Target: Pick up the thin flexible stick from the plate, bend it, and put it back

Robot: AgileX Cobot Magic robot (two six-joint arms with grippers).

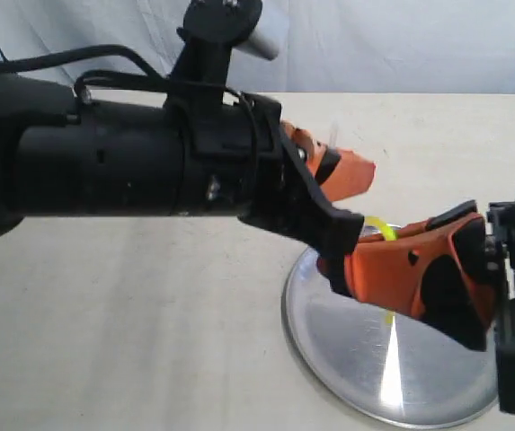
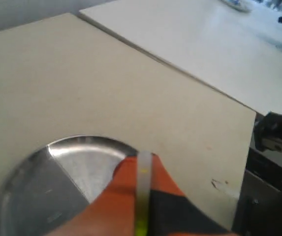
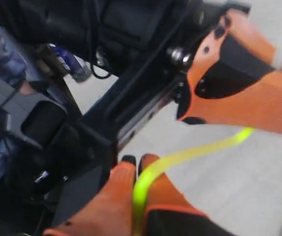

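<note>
Glossy metal plate (image 1: pixel 347 355), matt beige tabletop (image 1: pixel 131 323).

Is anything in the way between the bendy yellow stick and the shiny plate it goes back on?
The left tool and right tool hold the stick bent above the plate; nothing visible lies between.

Yellow stick (image 3: pixel 190 154), shiny silver plate (image 1: pixel 347 359), beige table (image 1: pixel 104 314)
</note>
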